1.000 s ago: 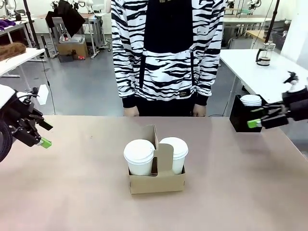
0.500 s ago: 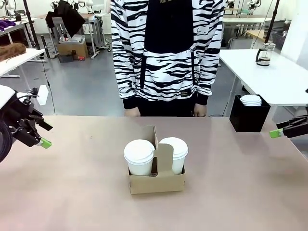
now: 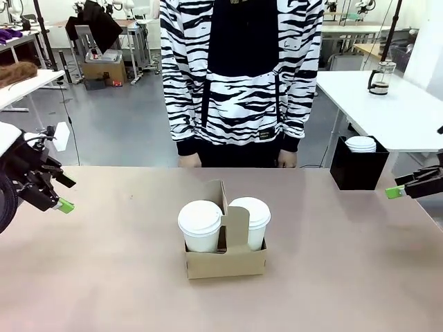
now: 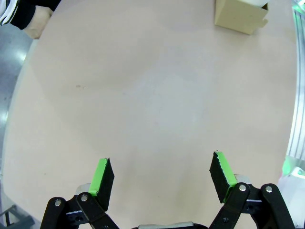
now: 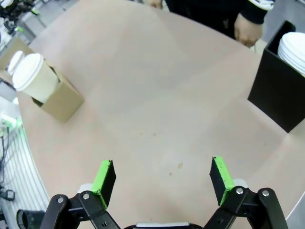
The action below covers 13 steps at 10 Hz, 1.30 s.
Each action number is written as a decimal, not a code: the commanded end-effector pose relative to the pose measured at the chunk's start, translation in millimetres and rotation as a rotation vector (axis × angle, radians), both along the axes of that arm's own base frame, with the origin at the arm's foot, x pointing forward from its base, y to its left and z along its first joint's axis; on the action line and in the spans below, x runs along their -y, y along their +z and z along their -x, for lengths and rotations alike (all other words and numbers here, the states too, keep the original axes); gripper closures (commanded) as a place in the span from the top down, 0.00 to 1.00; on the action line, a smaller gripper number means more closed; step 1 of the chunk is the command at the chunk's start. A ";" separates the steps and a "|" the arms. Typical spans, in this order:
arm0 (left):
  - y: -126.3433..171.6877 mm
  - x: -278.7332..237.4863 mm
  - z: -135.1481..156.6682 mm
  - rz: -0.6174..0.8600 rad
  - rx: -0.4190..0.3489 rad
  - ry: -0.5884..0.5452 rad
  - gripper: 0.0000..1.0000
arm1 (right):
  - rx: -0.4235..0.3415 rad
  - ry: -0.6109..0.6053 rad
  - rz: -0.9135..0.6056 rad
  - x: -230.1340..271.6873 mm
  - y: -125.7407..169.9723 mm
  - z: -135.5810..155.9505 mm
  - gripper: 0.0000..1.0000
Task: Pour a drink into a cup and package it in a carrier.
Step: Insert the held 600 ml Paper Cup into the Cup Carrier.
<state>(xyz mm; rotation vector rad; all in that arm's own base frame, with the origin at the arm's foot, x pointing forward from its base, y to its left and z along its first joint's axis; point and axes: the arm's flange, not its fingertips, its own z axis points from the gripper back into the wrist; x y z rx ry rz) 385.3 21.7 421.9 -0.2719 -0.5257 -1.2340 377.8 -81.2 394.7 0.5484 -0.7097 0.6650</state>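
One carrier (image 3: pixel 225 257) stands mid-worktop (image 3: pixel 104 277), holding two lidded white cups (image 3: pixel 200 225), one in each slot. One glass pot (image 3: pixel 380 77) of dark drink sits on a far white table. The left claw (image 3: pixel 61 194) and right claw (image 3: pixel 405 187) hover at opposite edges, well apart from the carrier, jaws spread and empty.

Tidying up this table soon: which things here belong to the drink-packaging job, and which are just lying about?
Belongs to the job:
- carrier
- two lidded white cups in its slots
- black box holding white lids

Just lying about:
- glass pot on the far white table
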 end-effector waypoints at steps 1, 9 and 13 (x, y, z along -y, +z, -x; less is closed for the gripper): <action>-0.4 -0.4 0.3 0.020 0.005 -0.011 1.00 | 0.004 -0.004 0.017 -0.8 2.1 -1.4 1.00; -0.4 -0.4 0.3 0.020 0.005 -0.011 1.00 | 0.004 -0.004 0.017 -0.8 2.1 -1.4 1.00; -0.4 -0.4 0.3 0.020 0.005 -0.011 1.00 | 0.004 -0.004 0.017 -0.8 2.1 -1.4 1.00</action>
